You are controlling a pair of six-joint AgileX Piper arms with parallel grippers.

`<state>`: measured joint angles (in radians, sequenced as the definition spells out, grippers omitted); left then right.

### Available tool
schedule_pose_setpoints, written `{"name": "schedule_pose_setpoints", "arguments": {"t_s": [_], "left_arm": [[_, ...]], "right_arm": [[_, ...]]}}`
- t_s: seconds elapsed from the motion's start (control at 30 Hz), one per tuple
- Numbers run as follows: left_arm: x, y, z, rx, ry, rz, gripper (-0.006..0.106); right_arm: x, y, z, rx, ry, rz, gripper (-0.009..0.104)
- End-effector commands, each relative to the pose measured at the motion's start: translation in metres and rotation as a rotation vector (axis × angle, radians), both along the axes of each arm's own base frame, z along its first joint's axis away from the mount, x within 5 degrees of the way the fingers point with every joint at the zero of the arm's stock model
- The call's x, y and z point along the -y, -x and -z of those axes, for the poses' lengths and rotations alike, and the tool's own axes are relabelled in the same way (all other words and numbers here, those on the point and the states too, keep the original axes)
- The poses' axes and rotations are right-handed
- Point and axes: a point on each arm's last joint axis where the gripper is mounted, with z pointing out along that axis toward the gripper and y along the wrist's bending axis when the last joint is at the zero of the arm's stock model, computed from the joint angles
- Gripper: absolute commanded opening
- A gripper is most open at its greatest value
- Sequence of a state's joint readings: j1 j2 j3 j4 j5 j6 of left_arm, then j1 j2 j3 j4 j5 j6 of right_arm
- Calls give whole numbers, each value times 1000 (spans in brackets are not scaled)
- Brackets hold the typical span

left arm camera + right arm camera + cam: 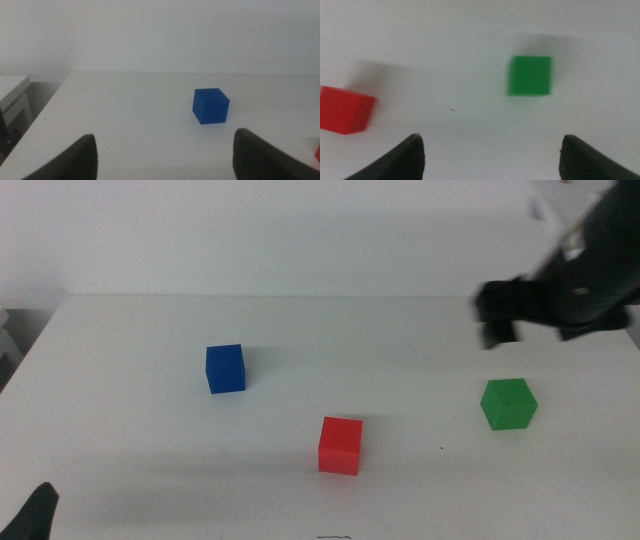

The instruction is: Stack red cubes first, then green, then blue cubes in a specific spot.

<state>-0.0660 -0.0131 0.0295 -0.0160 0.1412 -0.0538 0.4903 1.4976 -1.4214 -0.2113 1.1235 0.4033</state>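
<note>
Three cubes rest apart on the white table. The blue cube (225,368) is left of centre, the red cube (340,445) is in the near middle, and the green cube (508,403) is at the right. My right gripper (493,315) hovers above the table just behind the green cube and looks motion-blurred. In the right wrist view its jaws (492,137) stand wide open, with the green cube (530,75) ahead and the red cube (345,110) off to one side. My left gripper (35,515) waits at the near left corner, open (165,136) and empty, facing the blue cube (211,105).
The table's left edge (47,107) runs close to the left arm, and a pale cabinet (12,95) stands beyond it. A white wall rises behind the table's far edge (300,296).
</note>
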Motion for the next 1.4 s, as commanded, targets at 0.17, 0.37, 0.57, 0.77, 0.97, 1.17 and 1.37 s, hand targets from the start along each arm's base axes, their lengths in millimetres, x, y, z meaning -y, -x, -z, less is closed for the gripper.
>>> {"name": "schedule_pose_setpoints", "arguments": {"t_s": [0.17, 0.37, 0.57, 0.77, 0.97, 1.17, 1.37], "left_arm": [[0, 1, -9, 99, 14, 0, 91], [0, 1, -9, 99, 14, 0, 91], [0, 1, -9, 99, 14, 0, 91], [0, 1, -9, 99, 14, 0, 91], [0, 1, -9, 99, 14, 0, 91], [0, 1, -9, 99, 14, 0, 91], [0, 1, -9, 99, 14, 0, 91]], "right_arm": [[66, -34, 7, -62, -66, 28, 90], [72, -69, 18, -231, -56, 21, 90], [68, -101, 38, -254, -20, -27, 90], [69, -115, 69, -326, 39, -40, 90], [68, -124, 95, -387, 56, -58, 90], [66, -129, 113, -431, 50, -61, 89], [65, -134, 127, -459, 54, -61, 86]]}}
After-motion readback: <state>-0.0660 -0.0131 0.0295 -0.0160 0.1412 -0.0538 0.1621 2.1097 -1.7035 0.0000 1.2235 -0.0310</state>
